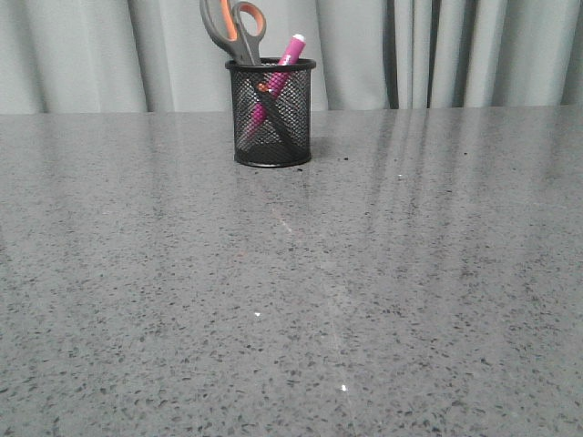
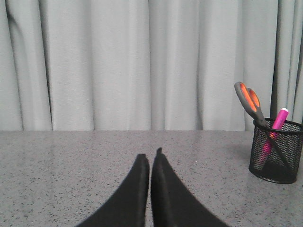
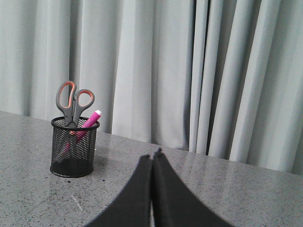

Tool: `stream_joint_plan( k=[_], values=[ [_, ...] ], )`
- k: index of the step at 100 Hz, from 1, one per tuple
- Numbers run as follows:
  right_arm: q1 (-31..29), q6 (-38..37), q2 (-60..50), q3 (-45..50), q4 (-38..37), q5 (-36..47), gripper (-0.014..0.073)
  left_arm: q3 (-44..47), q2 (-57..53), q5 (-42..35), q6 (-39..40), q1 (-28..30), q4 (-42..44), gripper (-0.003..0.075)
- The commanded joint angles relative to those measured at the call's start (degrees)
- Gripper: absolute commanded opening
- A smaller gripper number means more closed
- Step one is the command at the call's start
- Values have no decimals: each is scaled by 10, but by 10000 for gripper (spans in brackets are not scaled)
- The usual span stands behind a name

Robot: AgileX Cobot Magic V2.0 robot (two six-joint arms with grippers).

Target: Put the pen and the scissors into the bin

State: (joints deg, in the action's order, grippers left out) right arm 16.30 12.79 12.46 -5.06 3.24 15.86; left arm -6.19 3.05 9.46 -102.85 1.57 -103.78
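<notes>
The black mesh bin (image 1: 271,114) stands upright at the back of the table. The scissors (image 1: 234,27) stand in it, blades down, grey and orange handles sticking out at the top. The magenta pen (image 1: 290,52) leans in the bin beside them, whitish cap up. The bin (image 2: 277,150), scissors (image 2: 249,100) and pen (image 2: 279,118) show in the left wrist view, and likewise in the right wrist view: bin (image 3: 74,146), scissors (image 3: 73,100), pen (image 3: 89,120). My left gripper (image 2: 150,155) and right gripper (image 3: 152,155) are shut and empty, well above the table, well away from the bin.
A grey speckled table (image 1: 291,291) runs to a pale pleated curtain (image 1: 437,50) behind it. Neither arm shows in the front view.
</notes>
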Motion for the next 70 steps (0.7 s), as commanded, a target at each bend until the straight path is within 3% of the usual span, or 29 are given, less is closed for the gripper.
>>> stream_joint_plan(
  k=[1,13,21,28,40,47,56,70],
  values=[
    [-5,6,4,-15,-3,38,-75,-15,5,14,6,1,-22,-19],
    [-5,6,4,-15,-3,38,-75,-15,5,9,6,1,-15,-19],
    [-5,6,4,-15,-3,38,-75,-19,5,10,70,1,85,-19],
    [-5,6,4,-15,-3,38,-75,-26,5,-8,236,1,265,-19],
    [-5,6,4,-15,-3,38,-75,-28,5,-47,638,0,623,-19],
    [-5,6,4,-15,-3,38,-75,-27,5,-66,813,0,803,-19],
    [-5,6,4,-15,-3,38,-75,-20,5,-82,921,0,930,-19],
    [-5,6,4,-15,-3,38,-75,8,5,-82,992,0,1001,-19]
  ],
)
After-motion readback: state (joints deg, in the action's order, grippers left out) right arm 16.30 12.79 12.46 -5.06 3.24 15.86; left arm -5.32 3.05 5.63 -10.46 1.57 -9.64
